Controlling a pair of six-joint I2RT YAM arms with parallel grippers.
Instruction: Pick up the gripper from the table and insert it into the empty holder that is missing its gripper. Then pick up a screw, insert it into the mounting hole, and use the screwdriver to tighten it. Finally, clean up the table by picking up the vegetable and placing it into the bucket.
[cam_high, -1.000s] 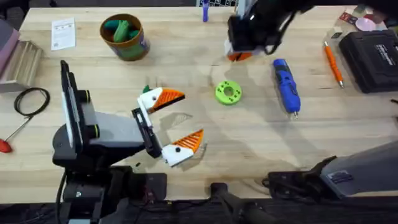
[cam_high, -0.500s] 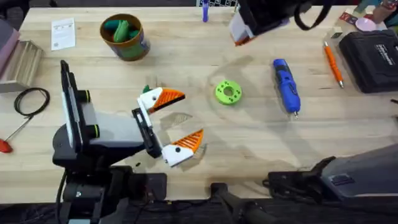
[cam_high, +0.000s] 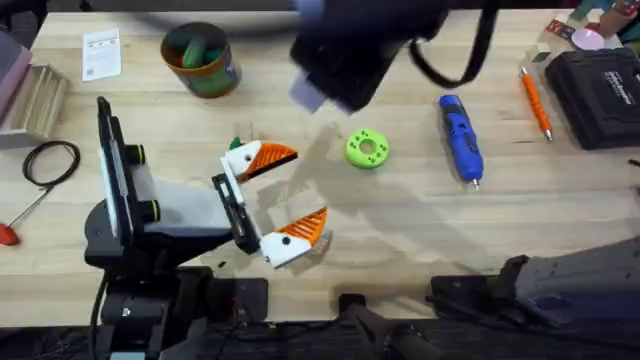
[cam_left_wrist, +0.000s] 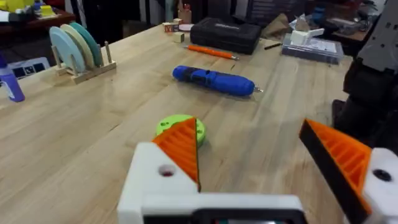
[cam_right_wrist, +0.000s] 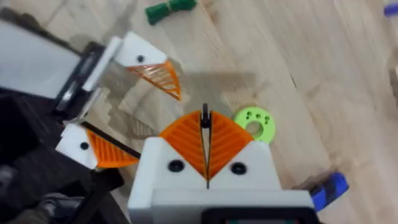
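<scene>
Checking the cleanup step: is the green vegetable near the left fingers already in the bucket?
No: the vegetable lies on the bare table beside the left gripper, outside any bucket.

From my remote station, the pale wooden table (cam_high: 400, 230) carries the blue screwdriver (cam_high: 461, 138) and a green perforated disc (cam_high: 367, 149) near its middle. The bucket (cam_high: 201, 60) stands toward the far left beside a white card (cam_high: 101, 53). A thin orange pen-like tool (cam_high: 535, 102) and a black case (cam_high: 598, 95) lie at the right, a coiled black cable (cam_high: 51, 162) at the left.
</scene>
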